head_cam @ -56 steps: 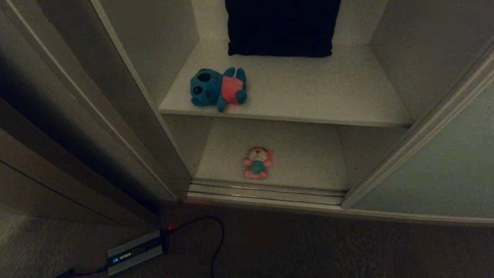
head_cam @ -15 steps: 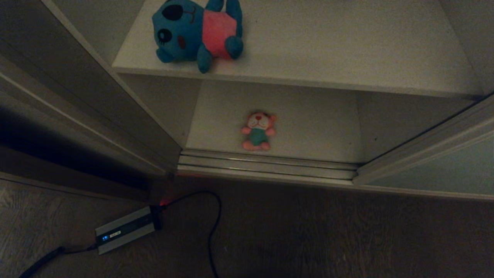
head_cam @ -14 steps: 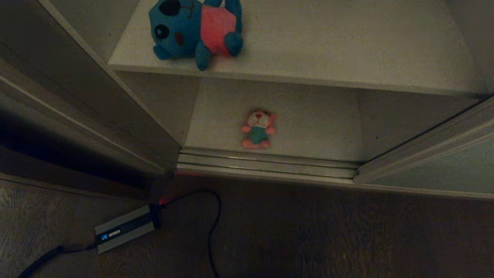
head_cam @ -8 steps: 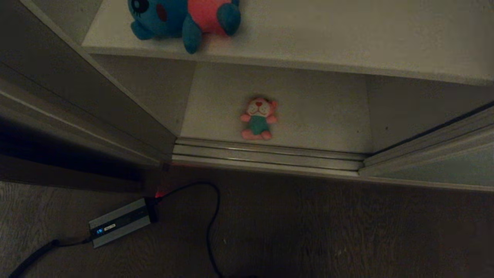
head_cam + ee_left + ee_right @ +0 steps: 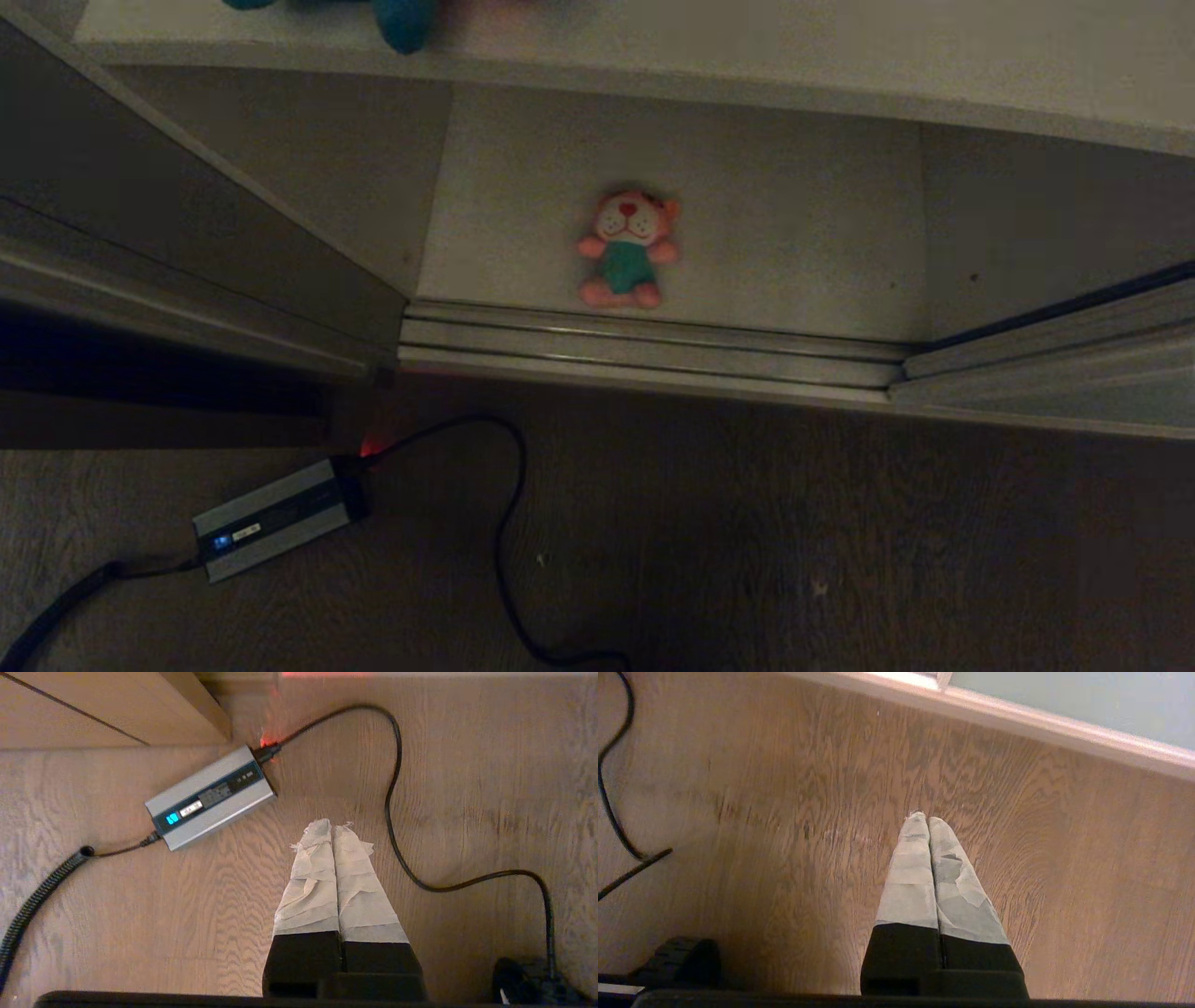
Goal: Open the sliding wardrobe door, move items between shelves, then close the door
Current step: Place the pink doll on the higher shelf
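Observation:
The pink plush toy [image 5: 627, 247] lies face up on the lowest off-white shelf [image 5: 803, 233], close behind the floor track. Of the teal-blue toy only an arm and the edge of the head show, on the upper shelf [image 5: 747, 56] at the top edge of the head view. The sliding wardrobe door [image 5: 1046, 373] stands pushed to the right, leaving the opening free; its grey-green panel [image 5: 1064, 700] shows in the right wrist view. Neither gripper is in the head view. My left gripper [image 5: 331, 825] and right gripper [image 5: 924, 817] hang shut and empty over the wooden floor.
A ribbed pale metal track [image 5: 644, 350] runs along the wardrobe's foot. A grey power brick [image 5: 271, 518] with a black cable [image 5: 504, 523] lies on the floor at the left, near my left gripper. The brown side panel [image 5: 140, 233] bounds the opening on the left.
The whole head view has shifted: the camera has sunk, so the shelves slid up the picture and the teal-blue toy has nearly left the top. The toys themselves have not moved.

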Motion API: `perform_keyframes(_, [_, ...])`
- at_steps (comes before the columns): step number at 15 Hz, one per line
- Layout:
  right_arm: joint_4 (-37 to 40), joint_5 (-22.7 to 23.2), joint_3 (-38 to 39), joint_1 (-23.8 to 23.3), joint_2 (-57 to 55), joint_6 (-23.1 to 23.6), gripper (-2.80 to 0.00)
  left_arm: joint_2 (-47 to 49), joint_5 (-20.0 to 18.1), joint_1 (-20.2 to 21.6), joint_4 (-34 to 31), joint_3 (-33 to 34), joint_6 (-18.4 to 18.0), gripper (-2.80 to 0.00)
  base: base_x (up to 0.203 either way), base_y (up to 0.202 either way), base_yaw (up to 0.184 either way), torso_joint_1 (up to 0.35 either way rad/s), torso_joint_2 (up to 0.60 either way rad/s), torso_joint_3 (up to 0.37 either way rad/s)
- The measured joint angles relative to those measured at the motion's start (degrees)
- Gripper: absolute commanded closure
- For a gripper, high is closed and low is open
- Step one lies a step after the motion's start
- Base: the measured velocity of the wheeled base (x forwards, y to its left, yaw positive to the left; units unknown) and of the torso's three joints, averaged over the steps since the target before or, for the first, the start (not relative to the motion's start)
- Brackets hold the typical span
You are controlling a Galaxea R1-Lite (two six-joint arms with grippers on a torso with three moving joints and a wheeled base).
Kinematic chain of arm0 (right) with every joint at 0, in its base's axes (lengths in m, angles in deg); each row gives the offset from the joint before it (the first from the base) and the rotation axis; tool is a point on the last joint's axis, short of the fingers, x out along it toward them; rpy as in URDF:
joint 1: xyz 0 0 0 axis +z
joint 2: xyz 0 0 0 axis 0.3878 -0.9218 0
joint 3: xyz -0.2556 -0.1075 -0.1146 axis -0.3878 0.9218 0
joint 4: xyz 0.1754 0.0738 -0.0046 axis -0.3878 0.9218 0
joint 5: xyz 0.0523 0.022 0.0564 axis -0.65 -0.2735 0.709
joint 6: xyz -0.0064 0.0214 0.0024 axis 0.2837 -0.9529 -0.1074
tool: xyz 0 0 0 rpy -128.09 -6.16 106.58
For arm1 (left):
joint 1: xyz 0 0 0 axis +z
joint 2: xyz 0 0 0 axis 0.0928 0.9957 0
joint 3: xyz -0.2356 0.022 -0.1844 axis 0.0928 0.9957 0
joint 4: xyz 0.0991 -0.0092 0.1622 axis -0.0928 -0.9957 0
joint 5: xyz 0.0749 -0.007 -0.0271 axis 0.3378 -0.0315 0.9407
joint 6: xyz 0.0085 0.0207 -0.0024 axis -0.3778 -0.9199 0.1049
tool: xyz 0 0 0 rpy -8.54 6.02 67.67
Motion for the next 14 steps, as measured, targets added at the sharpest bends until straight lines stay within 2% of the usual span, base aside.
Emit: perform_keyframes(14, [0.0,0.02,0.01,0.0,-0.02,0.0,0.0,0.06,0.0,0.0,0.1,0.0,-0.02,0.0,0.0,0.0,0.0,0.003,0.0,-0.2])
